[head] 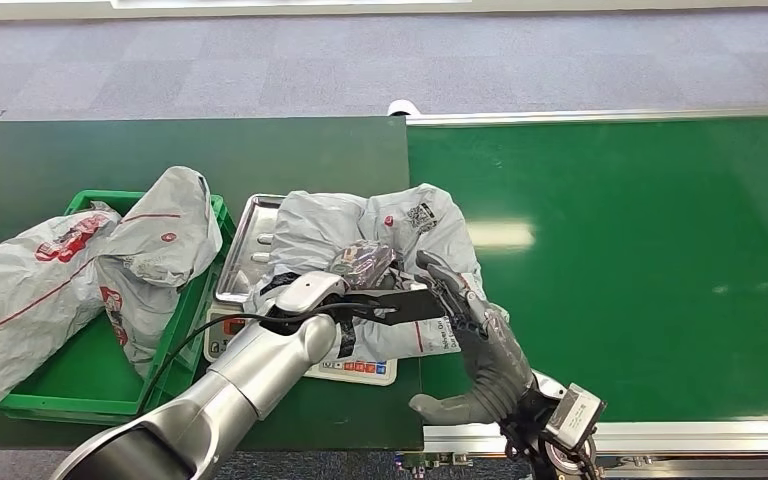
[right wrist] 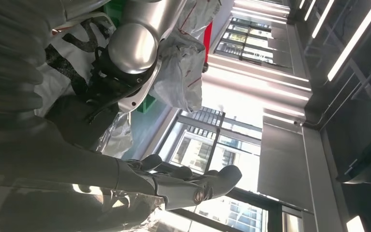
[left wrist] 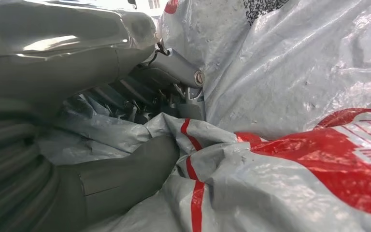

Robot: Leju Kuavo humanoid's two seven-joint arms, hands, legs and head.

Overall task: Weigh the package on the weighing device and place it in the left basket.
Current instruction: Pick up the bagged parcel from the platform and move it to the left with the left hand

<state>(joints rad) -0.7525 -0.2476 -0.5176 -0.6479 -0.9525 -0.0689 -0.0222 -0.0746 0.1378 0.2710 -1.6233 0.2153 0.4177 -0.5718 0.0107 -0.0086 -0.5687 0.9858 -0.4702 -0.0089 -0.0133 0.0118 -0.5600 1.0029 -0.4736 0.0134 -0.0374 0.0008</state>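
Note:
The package (head: 325,225), a crumpled grey plastic mailer with red print, lies on the steel tray (head: 243,245) of the weighing device, whose button panel (head: 360,367) faces me. My left hand (head: 360,263) reaches over it and grips a fold of the package (left wrist: 280,159) between thumb (left wrist: 125,176) and fingers (left wrist: 171,79). My right hand (head: 485,345) is open at the package's near right corner, its fingertips in the air above the plastic. Its spread fingers (right wrist: 198,188) hold nothing in the right wrist view. The left basket (head: 90,368) is a green crate beside the scale.
Two large grey mailers (head: 160,235) (head: 20,295) lie in and hang over the green crate. The scale and crate stand on a dark green table (head: 160,150). A brighter green conveyor belt (head: 640,260) with a metal frame runs to the right.

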